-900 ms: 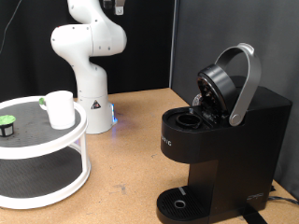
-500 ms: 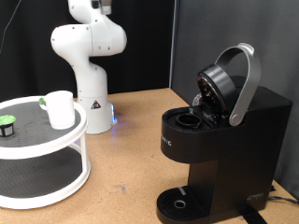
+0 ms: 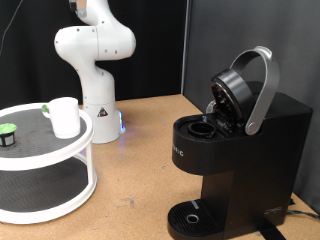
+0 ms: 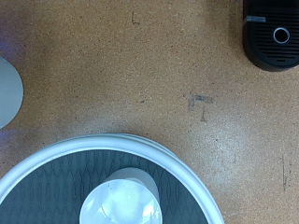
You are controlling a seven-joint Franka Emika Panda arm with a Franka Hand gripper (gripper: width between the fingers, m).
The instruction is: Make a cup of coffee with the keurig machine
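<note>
We see only part of the hand, at the exterior view's top edge, so we cannot tell its state. The cup [image 3: 64,116] stands upright on the top tier of the white round rack [image 3: 60,158] at the exterior view's left, near a small dark pod [image 3: 8,133]. The keurig machine [image 3: 235,150] sits on the desk [image 3: 140,170] at right, lid raised, well apart from the cup.

End effector only partly in view at exterior view's top edge, keurig machine [image 4: 273,34] cropped at wrist view's edge, cup [image 4: 120,205] cut off at edge
</note>
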